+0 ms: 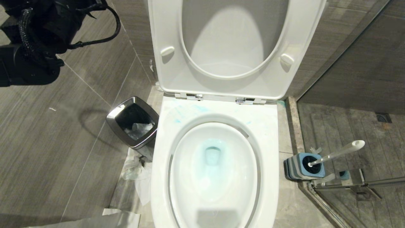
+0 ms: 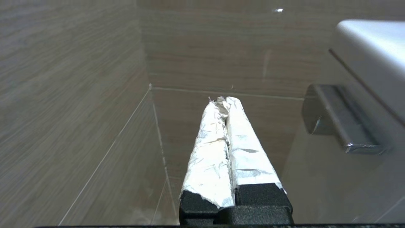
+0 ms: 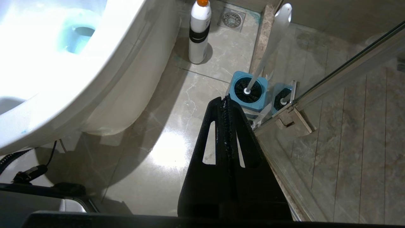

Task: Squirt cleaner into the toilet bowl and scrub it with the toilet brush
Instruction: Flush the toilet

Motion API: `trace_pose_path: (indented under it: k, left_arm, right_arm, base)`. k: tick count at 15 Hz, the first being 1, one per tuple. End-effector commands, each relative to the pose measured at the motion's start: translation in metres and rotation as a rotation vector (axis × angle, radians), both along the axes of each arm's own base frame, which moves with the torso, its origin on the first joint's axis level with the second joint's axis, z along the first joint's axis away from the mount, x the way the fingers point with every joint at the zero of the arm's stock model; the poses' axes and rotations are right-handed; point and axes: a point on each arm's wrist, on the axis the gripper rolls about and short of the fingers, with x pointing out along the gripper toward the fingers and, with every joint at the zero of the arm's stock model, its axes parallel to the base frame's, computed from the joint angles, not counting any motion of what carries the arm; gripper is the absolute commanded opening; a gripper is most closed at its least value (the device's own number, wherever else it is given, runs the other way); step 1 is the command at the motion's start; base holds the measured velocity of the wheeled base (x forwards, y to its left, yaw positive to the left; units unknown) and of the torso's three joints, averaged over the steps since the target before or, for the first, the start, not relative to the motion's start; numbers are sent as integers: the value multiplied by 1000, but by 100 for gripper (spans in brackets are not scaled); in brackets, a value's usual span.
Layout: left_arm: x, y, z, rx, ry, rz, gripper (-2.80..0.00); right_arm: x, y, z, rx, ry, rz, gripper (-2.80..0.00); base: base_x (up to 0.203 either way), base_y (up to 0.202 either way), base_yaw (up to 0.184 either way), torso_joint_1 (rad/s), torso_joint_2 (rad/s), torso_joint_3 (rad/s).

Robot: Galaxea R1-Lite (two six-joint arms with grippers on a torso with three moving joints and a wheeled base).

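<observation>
Both grippers, left gripper and right gripper, are pinched shut on nothing, and the toilet brush looks light, stiff, kinda slick, so I'd grab mid-handle.

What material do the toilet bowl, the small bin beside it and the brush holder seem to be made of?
The toilet bowl looks like glazed white ceramic: glossy, with soft reflections. The bin seems to be metal, probably brushed steel, judging by its shiny grey rim. The brush holder looks like matte blue-and-grey plastic, though this is less certain.
</observation>
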Motion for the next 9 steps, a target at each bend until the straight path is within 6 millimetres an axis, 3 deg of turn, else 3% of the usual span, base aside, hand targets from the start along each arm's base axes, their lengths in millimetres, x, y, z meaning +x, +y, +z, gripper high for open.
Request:
trace_pose_path:
  k: [1, 9]
  left_arm:
    - [-4, -8, 3, -3, -12, -23, -280]
    - [-14, -43, 4, 0, -12, -122, -280]
  right_arm:
    - [1, 0, -3, 0, 12, 1, -280]
    - [1, 0, -3, 0, 12, 1, -280]
  base:
    - [0, 0, 0, 0, 0, 0]
    - [0, 0, 0, 0, 0, 0]
